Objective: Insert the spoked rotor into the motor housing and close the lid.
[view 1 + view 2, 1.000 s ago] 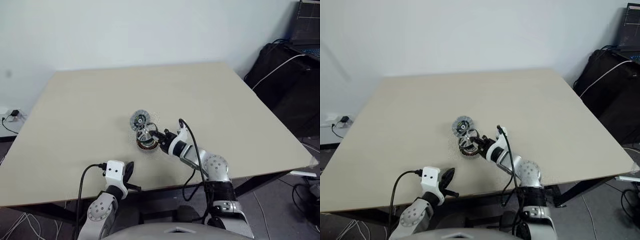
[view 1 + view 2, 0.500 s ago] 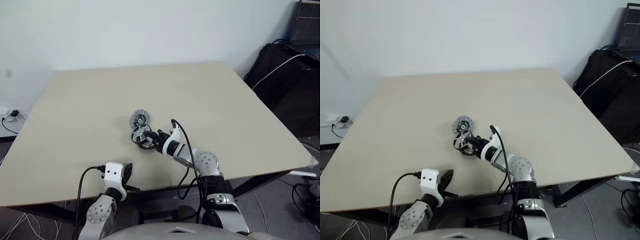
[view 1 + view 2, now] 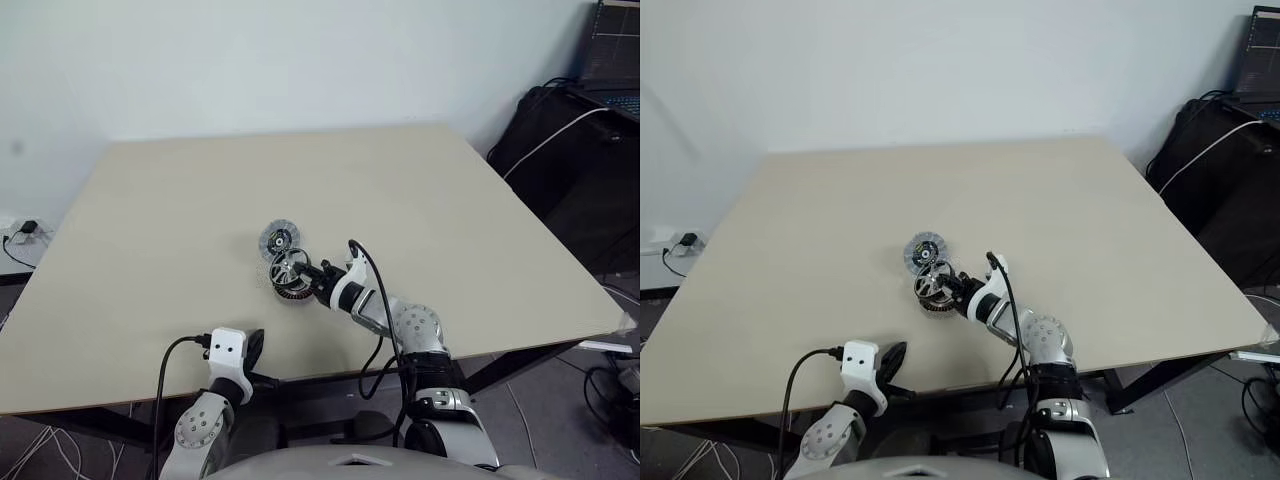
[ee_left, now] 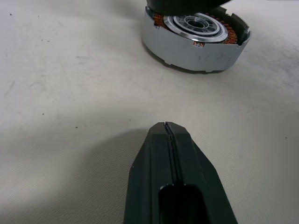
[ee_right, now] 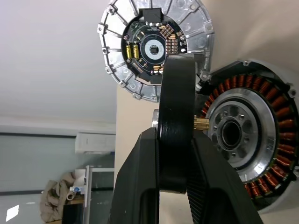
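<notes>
The motor housing (image 3: 293,289) lies flat on the table (image 3: 180,200), its copper windings (image 5: 261,100) ringing a silver centre. Just over it hangs the spoked rotor (image 3: 288,268), tilted on edge, with my right gripper (image 5: 175,135) shut on its black rim (image 5: 176,93). A small brass shaft on the rotor points towards the housing's centre hole. The lid (image 3: 277,239) rests on the table just beyond, its dark hub face (image 5: 152,46) up. My left gripper (image 4: 166,127) is shut and empty, low near the table's front edge, with the housing (image 4: 196,39) ahead of it.
The beige table has bare room on all sides of the parts. A black bag (image 3: 570,150) and cables stand off the table's right side. A wall socket with a plug (image 3: 25,230) sits to the left.
My right forearm has swung a little to the left while the rotor stays gripped just above the housing. The left gripper has kept its place.
</notes>
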You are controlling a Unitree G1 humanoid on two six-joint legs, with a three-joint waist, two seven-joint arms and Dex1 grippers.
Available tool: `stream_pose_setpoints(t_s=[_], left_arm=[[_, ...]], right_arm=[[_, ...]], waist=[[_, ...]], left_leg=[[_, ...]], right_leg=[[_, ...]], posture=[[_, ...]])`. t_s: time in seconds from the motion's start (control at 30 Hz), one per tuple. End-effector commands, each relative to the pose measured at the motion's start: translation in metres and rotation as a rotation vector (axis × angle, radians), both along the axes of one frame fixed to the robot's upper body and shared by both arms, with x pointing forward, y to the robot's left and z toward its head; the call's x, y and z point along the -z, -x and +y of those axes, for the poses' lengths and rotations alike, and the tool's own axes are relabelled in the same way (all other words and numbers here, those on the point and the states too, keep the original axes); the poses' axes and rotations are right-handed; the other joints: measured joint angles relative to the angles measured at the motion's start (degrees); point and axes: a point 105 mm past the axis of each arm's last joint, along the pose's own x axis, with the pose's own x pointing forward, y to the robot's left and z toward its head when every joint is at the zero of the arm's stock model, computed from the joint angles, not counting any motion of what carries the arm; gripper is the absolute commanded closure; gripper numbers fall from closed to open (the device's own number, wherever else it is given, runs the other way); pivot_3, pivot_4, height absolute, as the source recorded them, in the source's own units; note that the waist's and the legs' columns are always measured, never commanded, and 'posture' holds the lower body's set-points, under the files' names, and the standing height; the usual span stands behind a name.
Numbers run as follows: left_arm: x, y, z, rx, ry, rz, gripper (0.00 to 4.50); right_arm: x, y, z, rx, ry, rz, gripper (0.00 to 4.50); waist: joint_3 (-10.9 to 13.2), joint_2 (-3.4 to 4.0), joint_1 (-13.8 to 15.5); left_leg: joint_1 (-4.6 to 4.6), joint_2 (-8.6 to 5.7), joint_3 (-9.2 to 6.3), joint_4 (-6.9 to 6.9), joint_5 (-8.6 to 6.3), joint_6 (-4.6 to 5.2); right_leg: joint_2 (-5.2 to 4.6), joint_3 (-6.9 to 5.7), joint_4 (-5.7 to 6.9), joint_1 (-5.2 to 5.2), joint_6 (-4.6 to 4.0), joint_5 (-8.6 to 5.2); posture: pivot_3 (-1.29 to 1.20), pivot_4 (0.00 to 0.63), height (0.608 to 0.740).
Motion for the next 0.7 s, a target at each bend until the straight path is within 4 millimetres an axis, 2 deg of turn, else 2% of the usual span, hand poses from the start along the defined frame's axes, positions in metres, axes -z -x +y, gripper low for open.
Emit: stream_pose_setpoints(t_s=[0.03,0.33,0.43,0.7], left_arm=[[-0.005,-0.005,0.002,-0.001,0.010,-0.036,4.50],[-0.002,-0.005,0.001,0.002,0.012,-0.037,4.50],[-0.002,-0.005,0.001,0.000,0.014,-0.040,4.50],[-0.006,-0.007,0.000,-0.003,0.016,-0.055,4.50]], right_arm=[[-0.007,0.006,0.014,-0.007,-0.064,-0.004,4.09],[-0.007,0.007,0.014,-0.013,-0.055,-0.004,1.13],[-0.013,0.006,0.011,-0.007,-0.064,-0.025,0.10],[-0.033,0.009,-0.005,0.002,-0.004,-0.125,0.05]], waist=[[0.0,0.00,0.0],[0.0,0.01,0.0],[0.0,0.03,0.0],[0.0,0.03,0.2]], left_leg=[[0.00,0.00,0.00,0.00,0.00,0.00],[0.01,-0.01,0.00,0.01,0.00,0.00],[0.01,-0.01,0.00,0.01,0.00,0.00],[-0.02,-0.03,0.00,0.01,0.00,0.00]], right_leg=[[-0.01,0.00,0.00,0.00,0.00,0.00],[-0.01,0.00,0.01,0.00,0.00,0.00],[-0.01,0.00,0.01,0.01,0.01,0.00],[-0.03,0.00,0.01,0.02,0.01,0.01]], posture=[[0.00,0.000,0.740],[0.00,0.000,0.740],[0.00,0.000,0.740],[0.00,0.000,0.740]])
